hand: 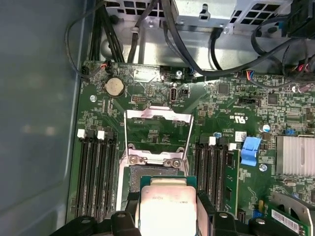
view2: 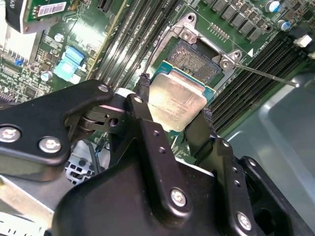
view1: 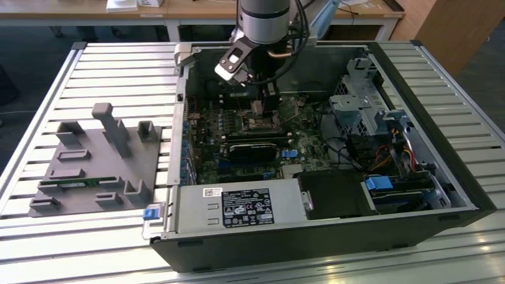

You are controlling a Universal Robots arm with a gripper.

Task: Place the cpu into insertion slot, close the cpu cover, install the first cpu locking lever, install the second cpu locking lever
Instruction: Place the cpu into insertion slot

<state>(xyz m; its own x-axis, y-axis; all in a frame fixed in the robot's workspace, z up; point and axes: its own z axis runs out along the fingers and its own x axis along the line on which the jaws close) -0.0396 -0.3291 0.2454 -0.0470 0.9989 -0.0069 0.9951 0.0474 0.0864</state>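
Inside the computer case on the slatted surface, the hand grips the chip, socket just beneath it, cover raised, levers unlatched.

The exterior view looks steeply down from high at the near side, well back, taking in the slatted table and the whole open computer case; both wrist views sit close above the motherboard, looking down past the gripper; both share the cpu held there and the insertion slot just beyond.
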